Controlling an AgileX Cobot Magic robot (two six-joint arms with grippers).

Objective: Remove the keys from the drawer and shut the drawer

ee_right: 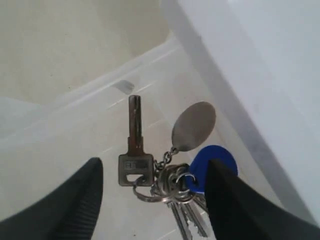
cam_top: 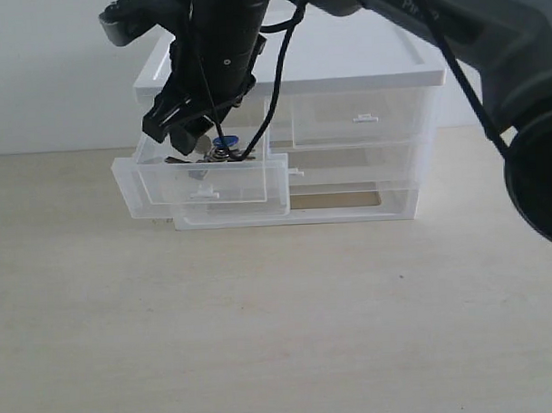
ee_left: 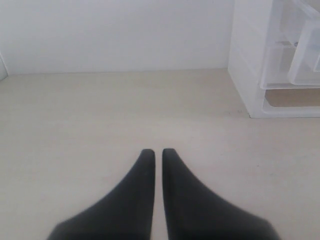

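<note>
The drawer [cam_top: 203, 184], a small clear one at the organizer's upper left, is pulled out. The keys [cam_top: 221, 152] lie inside it on a ring with a blue fob. My right gripper [cam_top: 185, 137] reaches down into the drawer from above. In the right wrist view it [ee_right: 155, 164] stands open, a finger on either side of the keys [ee_right: 150, 175], touching none of them; the blue fob [ee_right: 206, 159] sits by one finger, on the drawer floor [ee_right: 75, 140]. My left gripper [ee_left: 154, 151] is shut and empty over bare table, out of the exterior view.
The white-topped organizer [cam_top: 362, 72] stands at the back of the pale wooden table [cam_top: 280, 333], with a twin drawer [cam_top: 364, 117] at upper right, shut. Its side [ee_left: 247, 75] shows in the left wrist view. The right arm [cam_top: 488, 45] crosses above the organizer.
</note>
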